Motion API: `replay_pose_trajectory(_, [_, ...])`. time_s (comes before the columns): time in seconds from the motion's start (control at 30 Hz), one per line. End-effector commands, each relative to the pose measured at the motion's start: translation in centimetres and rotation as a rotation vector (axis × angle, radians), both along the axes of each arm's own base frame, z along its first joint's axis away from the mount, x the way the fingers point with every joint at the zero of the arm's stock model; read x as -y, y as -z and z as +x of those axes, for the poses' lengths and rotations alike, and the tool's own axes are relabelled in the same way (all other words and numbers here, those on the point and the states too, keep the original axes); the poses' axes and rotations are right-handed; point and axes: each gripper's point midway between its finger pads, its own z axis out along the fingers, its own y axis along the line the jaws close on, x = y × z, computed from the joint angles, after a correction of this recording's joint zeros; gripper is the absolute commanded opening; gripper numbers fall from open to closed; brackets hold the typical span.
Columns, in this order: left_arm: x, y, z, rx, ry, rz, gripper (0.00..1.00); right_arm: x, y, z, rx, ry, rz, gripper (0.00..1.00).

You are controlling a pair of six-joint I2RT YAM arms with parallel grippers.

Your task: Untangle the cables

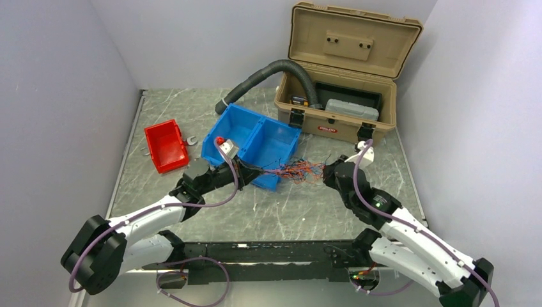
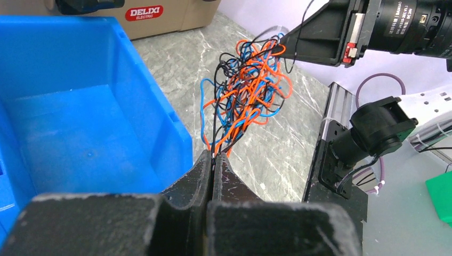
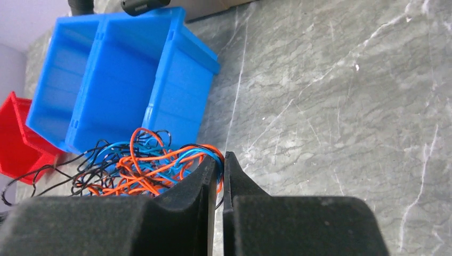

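So there's exactly one tangle here, the cables (image 2: 249, 80), a single knot of hair-thin wires in three colours: orange-red, blue and black. No way to count the individual strands, they're too looped into each other. The bundle hangs in the air, strung between the two grippers, just off the near corner of the blue bin (image 1: 281, 142) and above the grey marbled surface (image 1: 287, 211). The left gripper (image 2: 213, 157) has its two fingers pressed together with a few strands running out from between the tips, so it's clamped on the cables. The right gripper (image 3: 220, 157) is at the opposite end of the knot, its fingers nearly together with only a thin slit showing, and the wires bunch right at its tip; it looks pinched onto them too. Rest of the count: one blue bin with two compartments, one smaller red bin (image 1: 165, 147) to its left, one tan toolbox (image 1: 355, 38) at the back with its lid up, and one grey corrugated hose (image 1: 268, 69) arcing from the toolbox down behind the blue bin.
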Motion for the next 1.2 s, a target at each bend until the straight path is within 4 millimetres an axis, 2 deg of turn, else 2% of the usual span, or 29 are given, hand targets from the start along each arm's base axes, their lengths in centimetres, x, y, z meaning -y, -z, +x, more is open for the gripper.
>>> replay_pose_trajectory(0.0, [-0.7,-0.3,0.9,0.033,-0.036,0.004,0.00,6.5,0.1,-0.2,0.056,0.239,-0.154,0.12])
replay_pose_trajectory(0.07, [-0.5,-0.3,0.8,0.031,-0.028,0.004,0.00,4.9,-0.2,0.1,0.073,0.135,-0.154,0.16])
replay_pose_trajectory(0.1, [-0.4,-0.4,0.8,0.032,-0.022,0.002,0.00,4.0,-0.4,0.2,0.080,0.071,-0.163,0.22])
replay_pose_trajectory(0.13, [-0.4,-0.3,0.8,0.031,-0.017,0.003,0.00,2.9,-0.5,0.3,0.083,0.007,-0.157,0.28])
replay_pose_trajectory(0.23, [-0.3,-0.4,0.7,0.031,-0.012,-0.001,0.00,0.7,-1.0,0.4,0.102,-0.118,-0.145,0.59])
replay_pose_trajectory(0.33, [-0.2,-0.3,0.7,0.028,-0.005,-0.001,0.00,-0.7,-1.5,0.5,0.125,-0.191,-0.131,0.72])
replay_pose_trajectory(0.43, [0.0,-0.4,0.6,0.028,0.008,-0.003,0.00,-2.2,-1.9,0.5,0.153,-0.276,-0.126,0.76])
replay_pose_trajectory(0.63, [0.6,-0.6,-0.1,0.037,0.069,-0.006,0.00,-6.8,-2.5,-0.4,0.216,-0.576,-0.138,0.80])
replay_pose_trajectory(0.83, [1.4,-1.4,-1.4,0.062,0.166,-0.030,0.00,-11.2,-2.1,-2.5,0.213,-0.899,-0.135,0.81])
replay_pose_trajectory(0.97, [1.4,-1.7,-1.9,0.075,0.191,-0.040,0.00,-12.5,-1.6,-3.5,0.208,-0.991,-0.107,0.79])
replay_pose_trajectory(1.07, [1.3,-1.8,-2.0,0.082,0.187,-0.045,0.00,-12.8,-0.9,-3.6,0.202,-1.000,-0.091,0.89])
replay_pose_trajectory(1.17, [1.3,-1.9,-2.0,0.087,0.185,-0.045,0.00,-13.2,0.0,-3.8,0.182,-1.012,-0.069,0.91])
